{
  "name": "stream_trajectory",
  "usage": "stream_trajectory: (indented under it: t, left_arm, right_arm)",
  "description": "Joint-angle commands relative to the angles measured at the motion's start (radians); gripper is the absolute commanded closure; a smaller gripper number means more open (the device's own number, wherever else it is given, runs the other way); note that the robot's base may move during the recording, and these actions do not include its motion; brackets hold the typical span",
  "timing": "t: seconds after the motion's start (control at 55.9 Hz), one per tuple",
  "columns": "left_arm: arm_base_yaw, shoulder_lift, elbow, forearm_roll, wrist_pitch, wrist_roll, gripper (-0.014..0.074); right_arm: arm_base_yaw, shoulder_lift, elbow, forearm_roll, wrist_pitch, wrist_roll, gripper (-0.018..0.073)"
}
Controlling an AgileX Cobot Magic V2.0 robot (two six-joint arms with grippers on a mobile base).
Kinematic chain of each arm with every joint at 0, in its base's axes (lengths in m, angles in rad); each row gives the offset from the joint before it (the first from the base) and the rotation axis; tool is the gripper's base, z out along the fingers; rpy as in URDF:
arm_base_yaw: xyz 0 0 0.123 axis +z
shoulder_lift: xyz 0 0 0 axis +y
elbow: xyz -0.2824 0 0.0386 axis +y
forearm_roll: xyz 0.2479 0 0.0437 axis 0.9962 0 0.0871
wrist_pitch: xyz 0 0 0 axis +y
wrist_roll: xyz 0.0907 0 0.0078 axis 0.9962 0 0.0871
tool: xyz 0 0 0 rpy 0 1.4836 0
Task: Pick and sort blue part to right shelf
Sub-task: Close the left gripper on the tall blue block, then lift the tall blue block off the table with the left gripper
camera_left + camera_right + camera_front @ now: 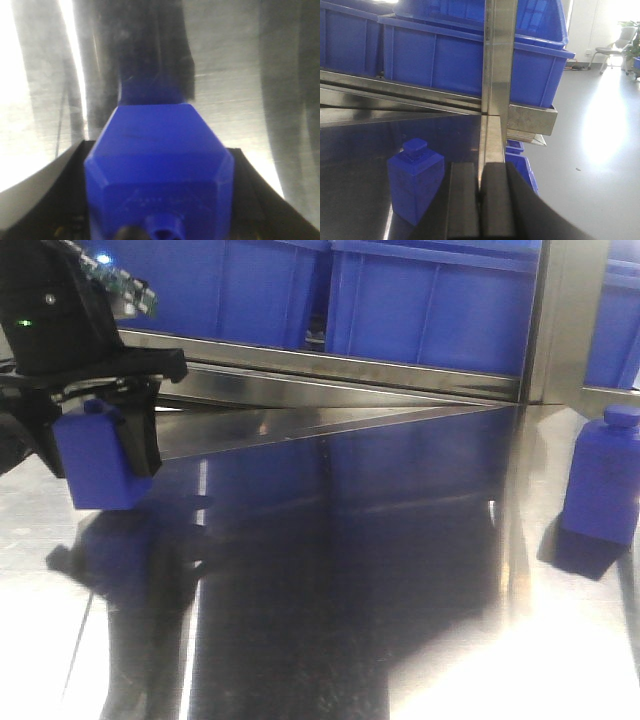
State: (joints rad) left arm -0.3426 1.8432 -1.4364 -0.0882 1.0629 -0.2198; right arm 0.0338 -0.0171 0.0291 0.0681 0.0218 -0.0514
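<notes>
My left gripper (95,440) is shut on a blue bottle-shaped part (95,460) at the far left, a little above the shiny steel shelf surface (350,590). In the left wrist view this blue part (157,150) fills the space between the black fingers (252,200). A second blue part (603,480) stands upright on the steel at the right edge. In the right wrist view that blue part (415,185) stands just left of my right gripper (480,200), whose two pads are pressed together with nothing held.
Large blue bins (430,300) sit on the rack behind the surface. A steel upright post (560,320) rises at the back right, and the same post (497,60) stands straight ahead of the right gripper. Smaller blue bins (520,165) lie lower, beyond the shelf edge.
</notes>
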Motion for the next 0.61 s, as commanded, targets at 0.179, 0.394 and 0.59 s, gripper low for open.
stream_trajectory:
  t: [0.179, 0.394, 0.59]
  left_arm:
    - [-0.018, -0.164, -0.045, 0.030, -0.004, 0.051, 0.0220]
    - [-0.057, -0.404, 0.063, 0.198, -0.117, 0.053, 0.0221]
    - [-0.057, -0.712, 0.298, 0.238, -0.311, 0.053, 0.0221]
  right_arm:
    - [-0.004, -0.010, -0.008, 0.002, -0.085, 0.002, 0.0451]
    - [-0.004, -0.010, -0.008, 0.005, -0.108, 0.002, 0.0451]
    - [-0.004, -0.010, -0.035, 0.082, -0.108, 0.002, 0.0451]
